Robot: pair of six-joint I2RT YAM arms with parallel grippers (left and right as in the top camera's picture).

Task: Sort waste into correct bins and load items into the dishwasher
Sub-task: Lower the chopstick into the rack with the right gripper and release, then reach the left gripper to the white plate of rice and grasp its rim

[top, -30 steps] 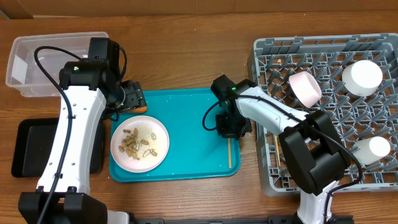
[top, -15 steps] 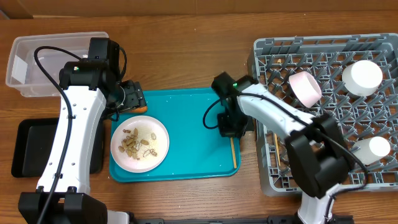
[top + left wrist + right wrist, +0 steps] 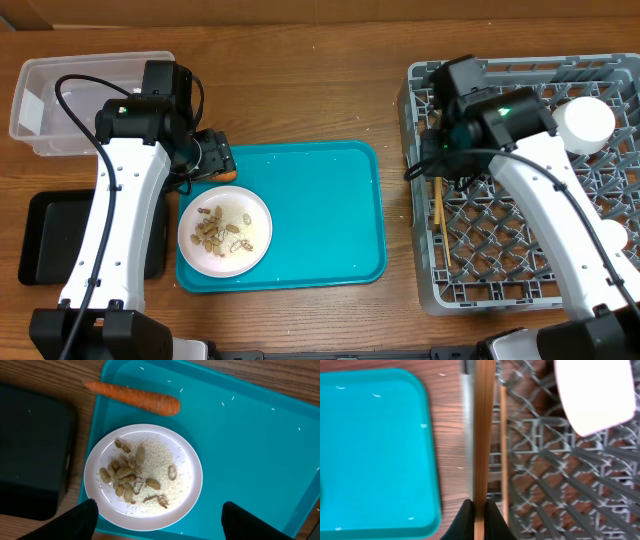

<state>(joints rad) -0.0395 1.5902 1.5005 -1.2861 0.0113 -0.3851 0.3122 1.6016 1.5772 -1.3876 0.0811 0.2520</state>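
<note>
While right gripper (image 3: 479, 510) clamps a chopstick (image 3: 484, 435) over the rack (image 3: 520, 290) at 3 o'clock, left gripper (image 3: 159, 521) wide open, empty, above plate (image 3: 192, 467) of scraps (image 3: 127, 482)

White links (image 3: 112, 225), black joints (image 3: 163, 85), black cables (image 3: 75, 78).

On the wooden bench (image 3: 300, 90) are set a clear tub (image 3: 30, 75), a black tray (image 3: 50, 240), a teal tray (image 3: 320, 220) and a grey rack (image 3: 470, 265)
</note>
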